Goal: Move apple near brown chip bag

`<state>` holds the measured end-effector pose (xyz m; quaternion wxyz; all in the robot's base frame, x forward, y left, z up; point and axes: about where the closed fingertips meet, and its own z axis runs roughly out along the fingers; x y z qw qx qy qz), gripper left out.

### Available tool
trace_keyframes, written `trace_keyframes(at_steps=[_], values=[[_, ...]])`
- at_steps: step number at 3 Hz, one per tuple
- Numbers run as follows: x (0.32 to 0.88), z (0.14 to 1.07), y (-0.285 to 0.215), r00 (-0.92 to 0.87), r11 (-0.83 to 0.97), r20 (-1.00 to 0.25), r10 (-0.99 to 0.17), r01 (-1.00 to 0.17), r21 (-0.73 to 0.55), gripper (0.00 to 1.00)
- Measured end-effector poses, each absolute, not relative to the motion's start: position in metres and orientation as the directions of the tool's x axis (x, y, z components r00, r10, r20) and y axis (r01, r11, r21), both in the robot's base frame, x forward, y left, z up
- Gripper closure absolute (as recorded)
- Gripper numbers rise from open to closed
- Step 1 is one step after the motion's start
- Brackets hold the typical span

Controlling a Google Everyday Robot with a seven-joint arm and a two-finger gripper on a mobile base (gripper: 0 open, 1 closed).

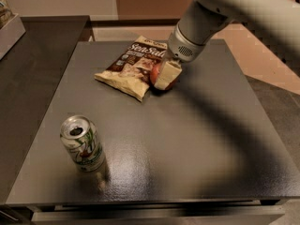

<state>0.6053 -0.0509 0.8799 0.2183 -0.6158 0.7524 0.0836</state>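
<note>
The brown chip bag (134,64) lies flat at the far middle of the dark table, its "Sea Salt" lettering facing up. The red apple (156,74) is at the bag's right edge, touching or nearly touching it, low on the table. My gripper (165,76) comes down from the upper right and is opening around the apple; a cream finger (167,74) covers most of the apple's right side. I cannot tell whether the apple rests on the table or hangs just above it.
A white-green drink can (82,144) stands upright at the front left of the table (197,139). A darker counter (33,69) adjoins on the left, with a tray corner (9,27) at the far left. The table's front edge runs along the bottom.
</note>
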Motion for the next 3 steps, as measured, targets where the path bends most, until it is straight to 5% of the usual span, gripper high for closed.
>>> trace_keyframes(at_steps=[2, 3], values=[[0.6089, 0.8681, -0.0452, -0.149, 0.221, -0.420, -0.895, -0.967, -0.130, 0.12], [0.6088, 0.8669, -0.0442, -0.148, 0.219, -0.420, -0.896, -0.967, -0.128, 0.00]])
